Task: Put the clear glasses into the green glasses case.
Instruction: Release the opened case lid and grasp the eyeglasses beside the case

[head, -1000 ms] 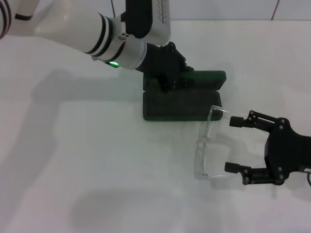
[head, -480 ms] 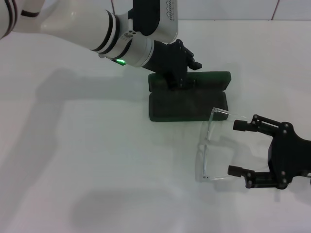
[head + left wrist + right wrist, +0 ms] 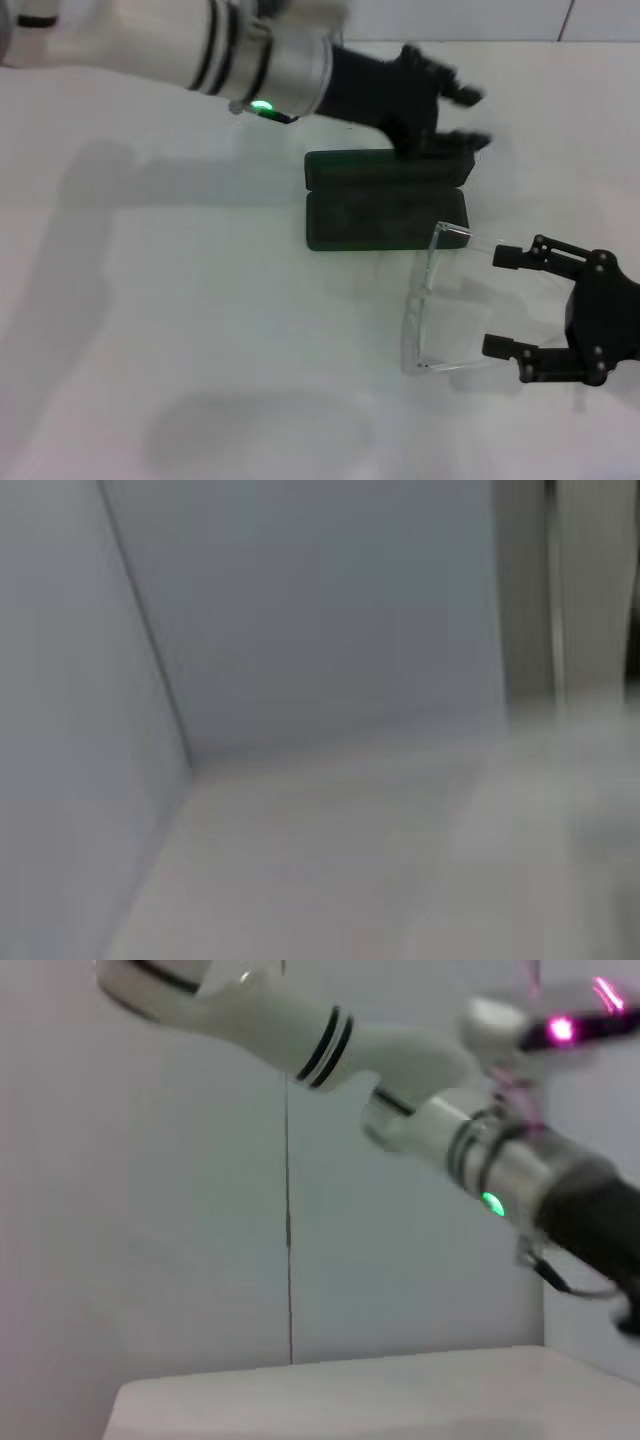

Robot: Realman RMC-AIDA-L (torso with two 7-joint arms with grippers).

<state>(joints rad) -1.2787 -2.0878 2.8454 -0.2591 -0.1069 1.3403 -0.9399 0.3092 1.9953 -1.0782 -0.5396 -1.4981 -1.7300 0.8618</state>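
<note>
We see the green glasses case [image 3: 385, 205] lying open on the table [image 3: 200, 330] | clear glasses [image 3: 425, 300] at its 5 o'clock | left pincer [image 3: 465, 118] released above its far end | right pincer [image 3: 505, 300] spread wide, straddling the glasses' arms

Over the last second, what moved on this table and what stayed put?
The left end effector lifted off the green glasses case and swung toward the robot's right, open. The case, lying open, slid slightly right beforehand. The right end effector backed slightly away from the clear glasses, open. The glasses barely shifted.
</note>
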